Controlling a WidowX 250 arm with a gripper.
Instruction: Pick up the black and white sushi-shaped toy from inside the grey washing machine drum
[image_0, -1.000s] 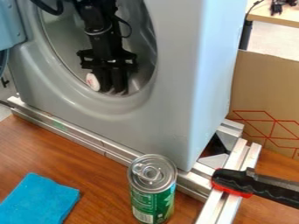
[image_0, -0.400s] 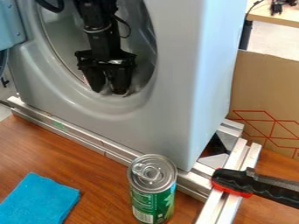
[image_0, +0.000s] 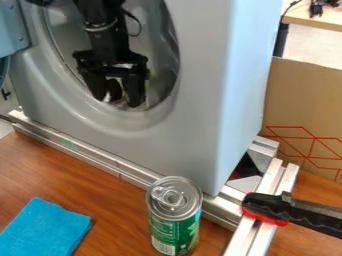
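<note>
The black gripper (image_0: 119, 95) hangs inside the round opening of a grey front-loading machine (image_0: 194, 100), low near the opening's bottom rim. Its two fingers stand apart, one left and one right. Between them shows a small dark, rounded shape with a pale patch beside it; whether the fingers touch it I cannot tell. In front of the machine, a green can (image_0: 174, 217) with a silver top stands upright on the wooden table. A blue folded cloth (image_0: 45, 229) lies flat at the lower left.
Metal rails (image_0: 87, 156) run along the machine's base. A clamp with a black and red handle (image_0: 267, 207) sits on the rails at the lower right. A cardboard sheet (image_0: 304, 107) stands behind at the right, and the machine's light blue door is at the left edge.
The gripper has opened and shifted slightly left inside the machine. The white round thing seen at its left finger earlier is now mostly hidden. Can and cloth have not moved.
</note>
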